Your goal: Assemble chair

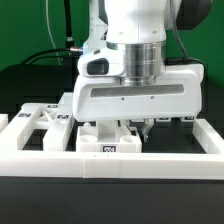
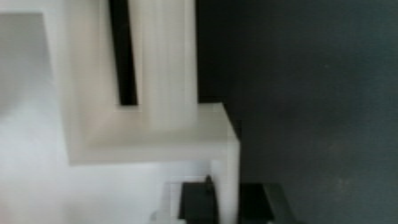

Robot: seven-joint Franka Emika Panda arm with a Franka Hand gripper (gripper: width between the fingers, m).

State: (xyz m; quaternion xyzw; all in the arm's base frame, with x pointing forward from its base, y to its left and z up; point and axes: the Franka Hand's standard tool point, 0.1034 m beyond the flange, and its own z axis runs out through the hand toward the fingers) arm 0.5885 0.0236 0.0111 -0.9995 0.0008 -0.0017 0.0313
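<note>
Shows the pincer [image 1: 135, 128] pressed together, low among tagged white chair pieces [image 1: 45, 118] behind the border rail [image 1: 110, 160]. It has a grip on one piece; wrist view blurred.

Chair pieces [image 1: 100, 136] look matte white plastic, the gripper [image 1: 138, 127] smoother, glossier.

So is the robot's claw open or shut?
Shut. The gripper is pinched closed, down among the white chair pieces. It holds one.
</note>
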